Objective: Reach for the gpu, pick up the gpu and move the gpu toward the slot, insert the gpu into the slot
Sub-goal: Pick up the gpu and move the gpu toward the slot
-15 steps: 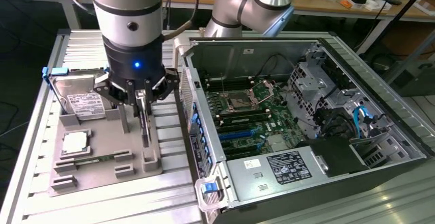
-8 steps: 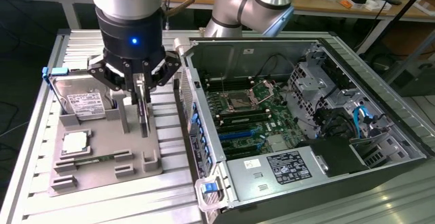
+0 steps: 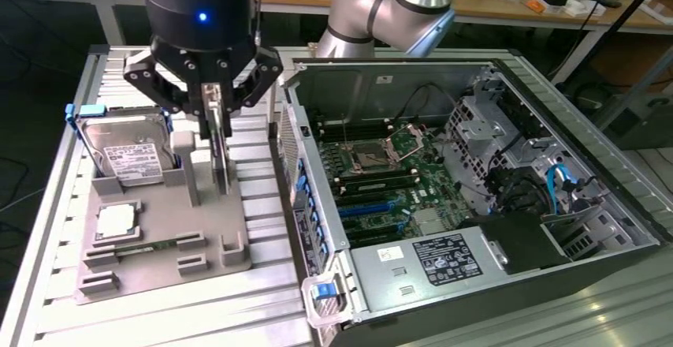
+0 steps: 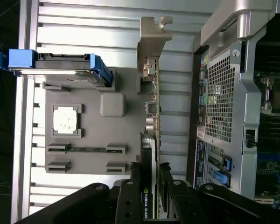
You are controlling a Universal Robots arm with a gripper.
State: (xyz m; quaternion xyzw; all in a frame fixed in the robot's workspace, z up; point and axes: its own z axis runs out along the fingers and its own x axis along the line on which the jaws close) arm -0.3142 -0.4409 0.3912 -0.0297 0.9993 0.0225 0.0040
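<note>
The gpu stands on edge in the upper left of the exterior view, over the gray tray, with its lower edge down by the tray's upright post; we cannot tell whether it has cleared its holder. In the wrist view its shiny end bracket points away from the camera. The gripper comes straight down over the card, its jaws drawn in narrow, and one finger presses on each flat face, so the card is clamped between them. Just toward the exterior view's left of the card, a silver hard drive in a blue frame leans in the tray. Lower in the frame lie a square processor chip and a slim green memory stick. The tray rests on a ribbed metal table. On the exterior view's right lies the open computer case, well apart from the card, and the blue slot sits bare on the green motherboard.
</note>
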